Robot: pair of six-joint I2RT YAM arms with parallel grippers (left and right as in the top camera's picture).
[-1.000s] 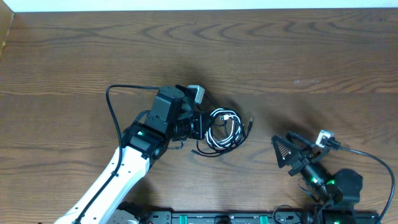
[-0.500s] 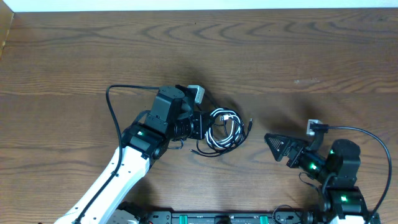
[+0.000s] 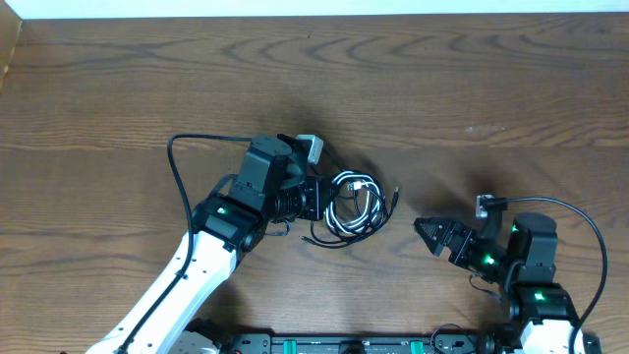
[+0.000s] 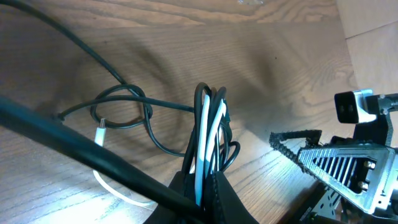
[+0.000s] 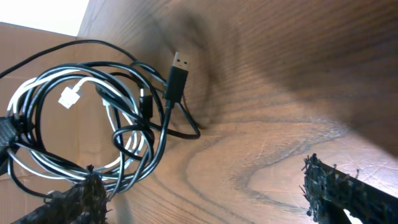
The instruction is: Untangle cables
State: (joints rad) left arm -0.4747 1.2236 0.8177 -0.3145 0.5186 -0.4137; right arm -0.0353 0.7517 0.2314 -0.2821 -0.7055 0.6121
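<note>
Cables (image 3: 352, 205) coiled in black-and-white bundle at counter (image 3: 442, 88) middle, USB plug (image 5: 176, 76) stuck out from coil. Left arm (image 3: 211, 246) stretched diagonally from near edge toward bundle; right arm (image 3: 526, 265) set low by near edge, aimed left at bundle. Dark wood-grain counter; pale strip (image 3: 295, 8) seen along far edge. Left pincer (image 3: 316, 197) clamped on bundle's side. Right pincer (image 3: 432, 234) spread wide, nothing held, apart from cables.

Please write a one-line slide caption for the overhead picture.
Overhead view: the left pincer grips the coiled cables on the wooden table, while the open right pincer points toward them.
</note>
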